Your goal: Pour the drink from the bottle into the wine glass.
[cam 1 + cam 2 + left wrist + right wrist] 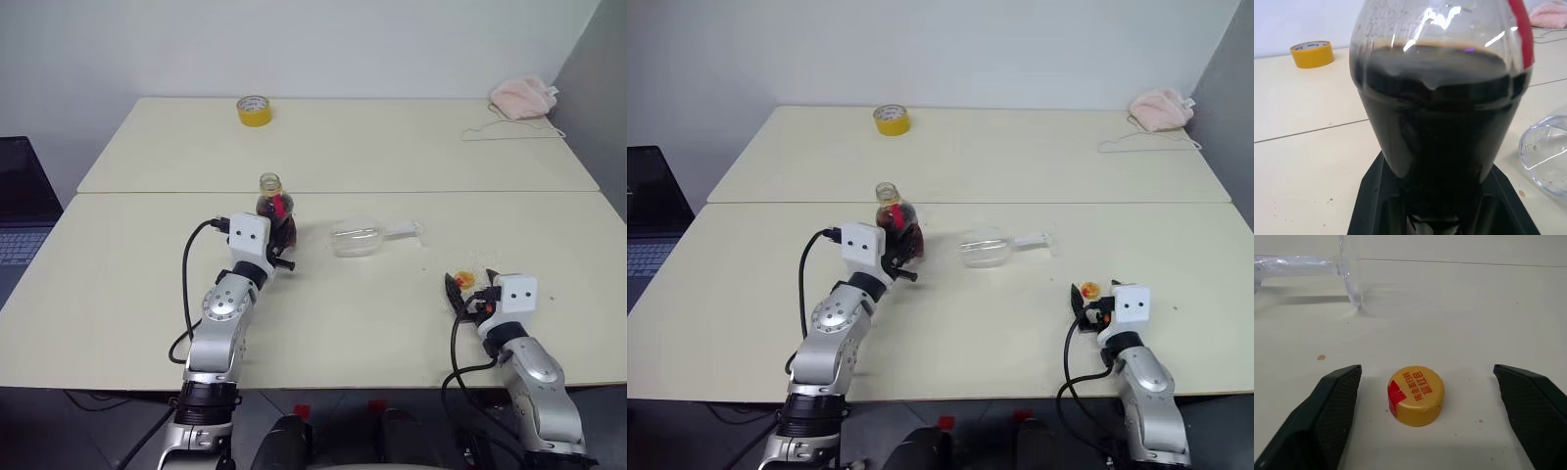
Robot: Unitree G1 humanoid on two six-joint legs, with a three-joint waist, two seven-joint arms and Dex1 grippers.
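The bottle [272, 203] stands upright near the middle of the table with its neck uncapped, and the dark brown drink [1440, 127] fills most of its round body. My left gripper [281, 249] is shut on the bottle's lower body from the near side. To its right, the wine glass [358, 238] lies on its side, foot [1349, 276] pointing right. The yellow cap [1416, 394] rests on the table at the near right. My right gripper [1426, 370] is open, with the cap lying loose between its fingers, untouched.
A yellow tape roll [254, 111] sits at the table's far edge, and a pink cloth [522, 96] with a white cord lies at the far right corner. A laptop [20, 211] stands off the table's left side. A seam [441, 192] crosses the table behind the bottle.
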